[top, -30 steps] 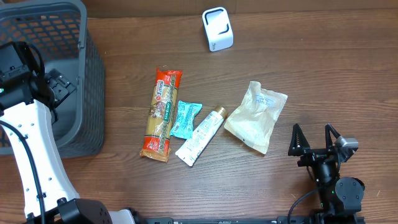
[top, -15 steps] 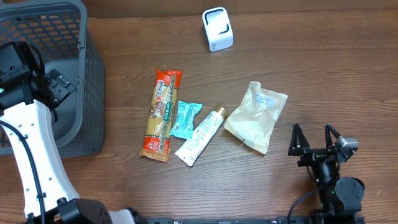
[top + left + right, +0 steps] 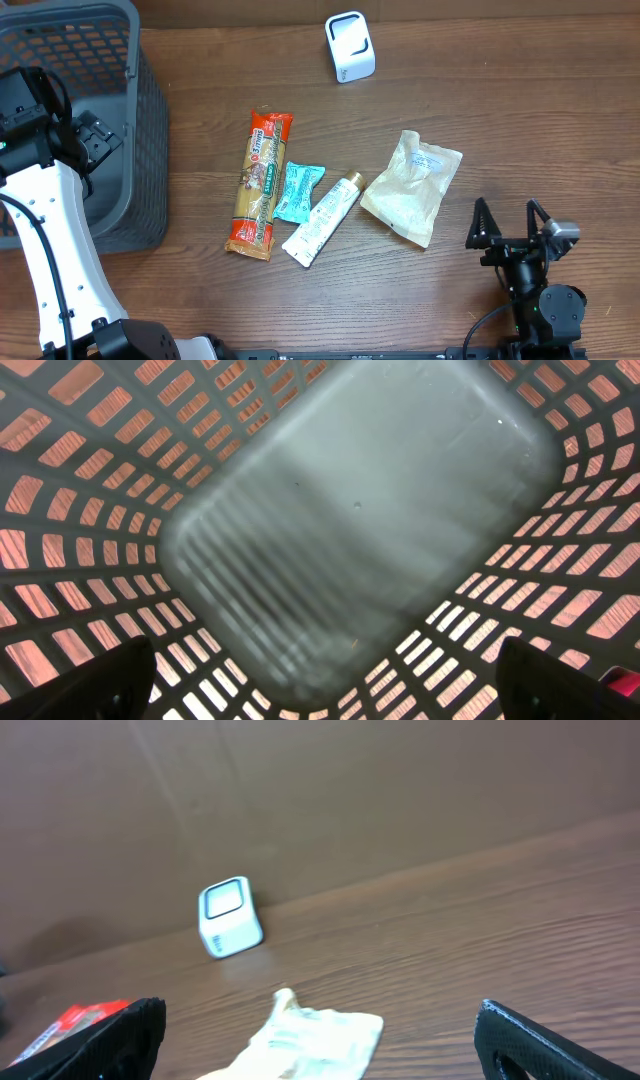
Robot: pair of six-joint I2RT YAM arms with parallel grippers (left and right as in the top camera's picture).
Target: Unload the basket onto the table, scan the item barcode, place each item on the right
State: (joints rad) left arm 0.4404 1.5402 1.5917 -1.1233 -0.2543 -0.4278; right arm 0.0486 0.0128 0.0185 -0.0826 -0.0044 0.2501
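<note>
White L arm (image 3: 62,232), blk R gripper (image 3: 506,208)

4 flat pkgs (image 3: 322,217), white scanner (image 3: 349,46) beyond

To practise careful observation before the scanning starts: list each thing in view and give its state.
basket: upright, nothing seen inside.
scanner: standing upright, untouched.
pasta pack: lying flat, unheld.
teal packet: lying flat between pasta pack and tube.
tube: lying flat, capped.
pouch: lying flat, label up.
left hand: open, empty, over the basket.
right hand: open, empty, off the items.
</note>
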